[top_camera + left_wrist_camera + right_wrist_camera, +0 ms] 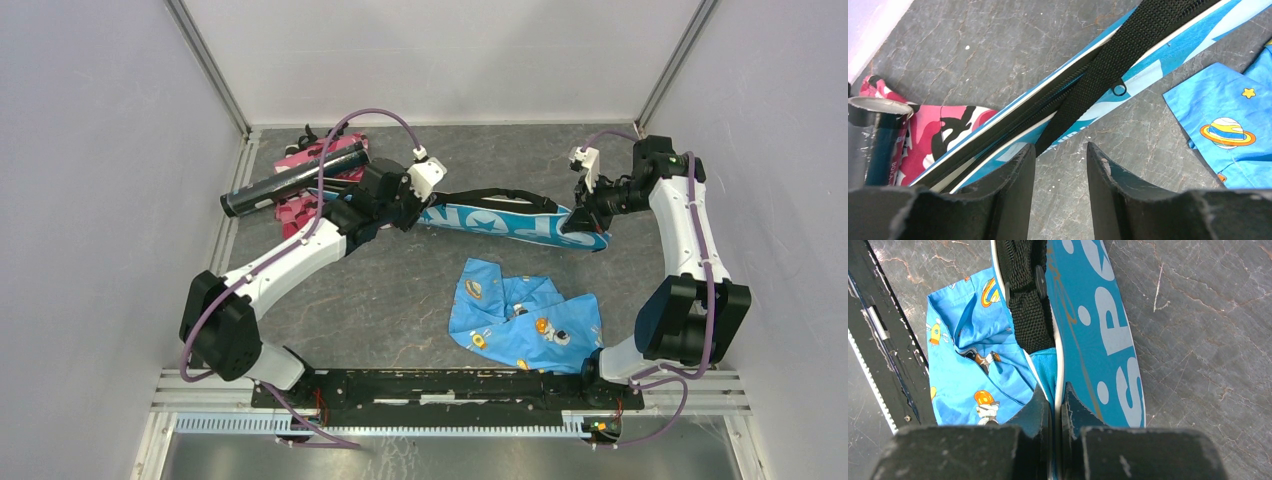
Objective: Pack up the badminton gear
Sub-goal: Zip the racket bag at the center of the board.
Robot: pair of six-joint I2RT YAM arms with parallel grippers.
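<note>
The blue "SPORT" cover [515, 224] lies across the middle of the table, its black strap [1128, 60] on top. My right gripper [590, 203] is shut on the cover's wide-end rim [1100, 335], holding that end edge-up. My left gripper [405, 210] is open and empty well above the table beside the cover's narrow end [1013, 120]. The black tube [295, 179] lies at the back left; its open end also shows in the left wrist view [875, 135]. Racquets and shuttlecocks are out of view.
A pink camouflage bag [310, 180] lies under the tube at the back left. A blue cartoon-print cloth [525, 320] is crumpled at the front centre-right, near the black rail [440, 385]. White walls enclose the table.
</note>
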